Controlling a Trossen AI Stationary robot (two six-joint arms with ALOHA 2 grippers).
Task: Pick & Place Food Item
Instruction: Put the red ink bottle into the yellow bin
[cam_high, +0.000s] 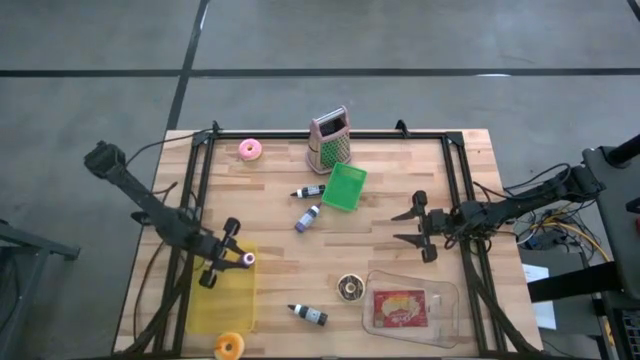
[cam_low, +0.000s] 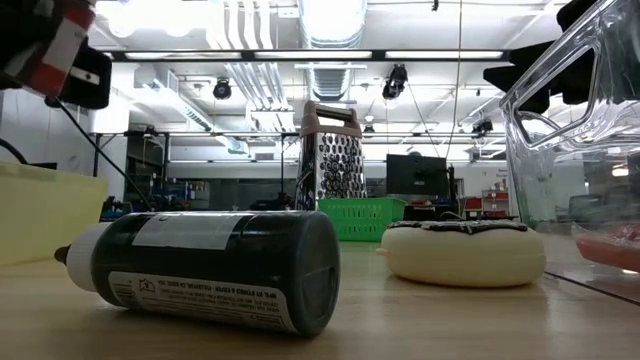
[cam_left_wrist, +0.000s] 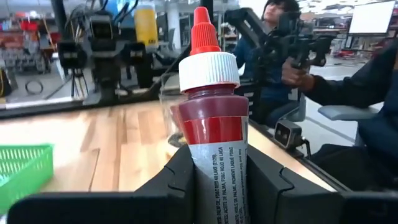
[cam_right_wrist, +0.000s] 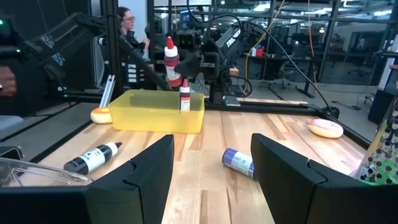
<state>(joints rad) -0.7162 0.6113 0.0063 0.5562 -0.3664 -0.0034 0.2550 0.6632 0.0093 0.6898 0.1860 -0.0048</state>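
- While the left claw (cam_high: 228, 258) hangs over the yellow bin (cam_high: 222, 295) at the near-left of the surface (cam_high: 400, 190), it clamps a red sauce bottle (cam_left_wrist: 211, 118) upright between its fingers: picked, not yet placed.
- One small bottle (cam_right_wrist: 185, 98) seems to stand inside that bin already, judging from the right wrist view, so the job looks partly done.
- Left to do, by my reading: lower and let go of the red bottle, then deal with the loose pieces.
- Over on the right, the right claw (cam_high: 420, 228) waits with its fingers half open and nothing between them, just beside the surface's right rail.
- Count time! Loose bottles lying flat: three, namely a dark one (cam_high: 308, 191), a purple one (cam_high: 307, 217) and a black one (cam_high: 308, 315).
- Doughnuts: three, one pink (cam_high: 250, 150), one chocolate (cam_high: 350, 288), one orange (cam_high: 229, 346).
- One grater (cam_high: 329, 140), one green basket (cam_high: 345, 187), one clear tray (cam_high: 412, 308) holding a red packet.
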